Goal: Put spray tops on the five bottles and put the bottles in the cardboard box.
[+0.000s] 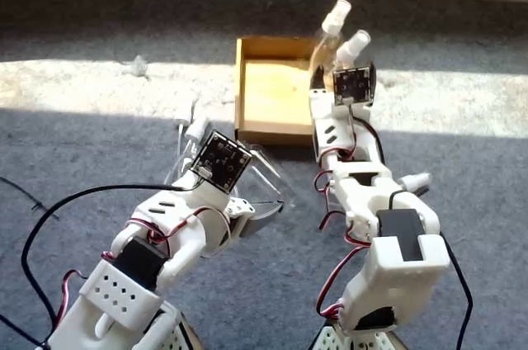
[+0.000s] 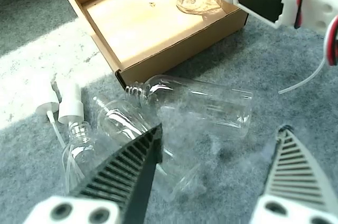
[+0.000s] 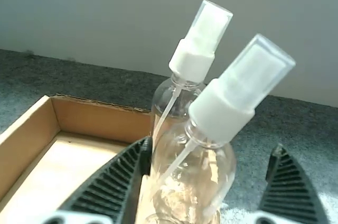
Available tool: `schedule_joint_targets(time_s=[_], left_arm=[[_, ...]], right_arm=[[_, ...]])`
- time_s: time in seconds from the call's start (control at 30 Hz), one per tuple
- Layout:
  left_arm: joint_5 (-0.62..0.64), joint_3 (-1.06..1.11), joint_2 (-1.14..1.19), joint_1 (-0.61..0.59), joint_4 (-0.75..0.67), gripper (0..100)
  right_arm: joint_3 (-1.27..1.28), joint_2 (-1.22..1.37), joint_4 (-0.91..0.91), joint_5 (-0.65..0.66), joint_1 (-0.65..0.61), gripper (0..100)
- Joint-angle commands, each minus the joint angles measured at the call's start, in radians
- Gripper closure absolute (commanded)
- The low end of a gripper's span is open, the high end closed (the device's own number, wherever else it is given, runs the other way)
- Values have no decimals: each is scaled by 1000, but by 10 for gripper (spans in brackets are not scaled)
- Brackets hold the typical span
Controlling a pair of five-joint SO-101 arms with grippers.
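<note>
So my right hand (image 3: pixel 211 146) has its fingers apart around a clear plastic bottle with a white spray top (image 3: pixel 190 176). One finger is just beside the bottle and the other is off it, so nothing's clamped. A second clear capped bottle (image 3: pixel 169 97) stands right behind it, nearly touching. Both look to be leaning in a corner of the shallow brown cardboard box (image 2: pixel 179 55).

My left hand (image 2: pixel 222 127) is spread open too, hovering over the rest of the pile on the grey carpeted bench. An uncapped clear bottle (image 2: pixel 200 102) is lying on its side just ahead of my fingertips, with its neck close to the box wall. Off to one side of the fingers there's an uncapped clear bottle (image 2: pixel 79 150) and what looks like a loose white spray top (image 2: pixel 45 102).

My worries: on the right, those two are so close that any sideways nudge could tip one over or out of the box. On the left, that uncapped one is round and slick, so a sloppy pinch could squirt it away or make it roll. There also seems to be another clear bottle under one finger that I could grab by accident.
</note>
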Motion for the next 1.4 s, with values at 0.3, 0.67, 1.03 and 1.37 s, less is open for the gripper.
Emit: schedule_joint_targets(time_s=[0.3, 0.67, 1.03, 1.37], left_arm=[[-38, -4, 2, -10, -29, 695], [-40, -4, 4, -8, -29, 695], [-40, -4, 4, -10, -29, 695], [-38, -28, -4, -111, -29, 695]], right_arm=[[-56, -214, 94, 11, 7, 706], [-153, -372, 239, 11, 13, 706], [-278, -731, 835, 11, 12, 706], [108, -1198, 1431, 11, -179, 704]])
